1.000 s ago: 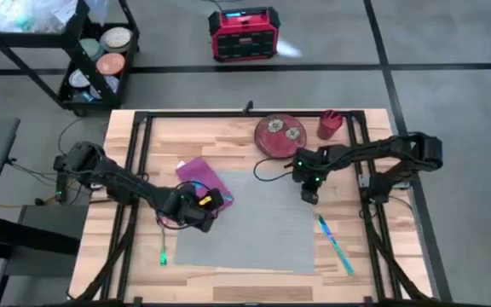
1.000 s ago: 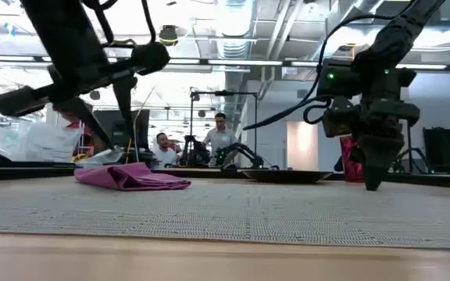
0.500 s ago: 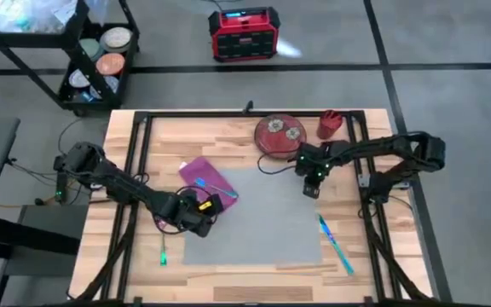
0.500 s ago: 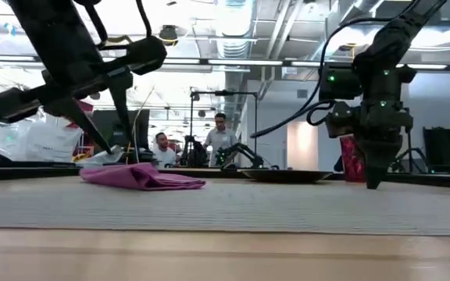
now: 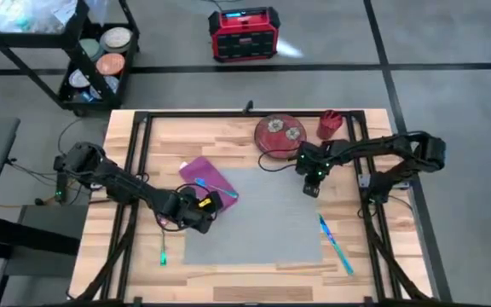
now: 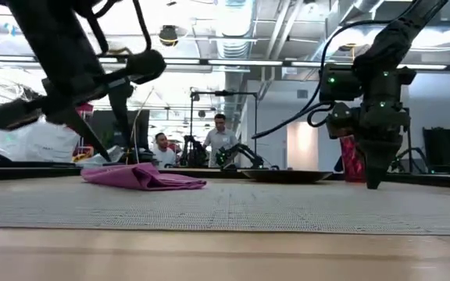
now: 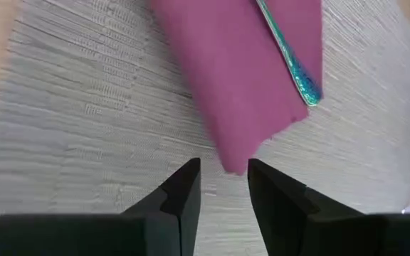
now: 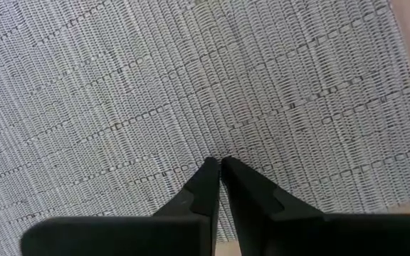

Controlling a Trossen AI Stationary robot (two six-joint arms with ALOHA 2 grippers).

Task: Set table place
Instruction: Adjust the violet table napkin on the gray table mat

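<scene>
Large grey woven placemat [image 5: 254, 217] lies flat on the light-wood plank table [image 5: 228, 141], carrying a magenta napkin [image 5: 205, 177]. The round patterned plate [image 5: 280, 135] remains off it. Left gripper [image 7: 223, 186] hovers parted; right gripper [image 8: 218, 171] hovers shut over the mat.

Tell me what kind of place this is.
Probably a robotics lab or workshop: exposed ceiling ducts, people at workstations behind the table, and a black wheeled cart on grey concrete floor.

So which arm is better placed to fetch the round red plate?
Right. Its pincer, shut, hovers just below the round red plate; the left pincer is open by the magenta cloth napkin.
</scene>
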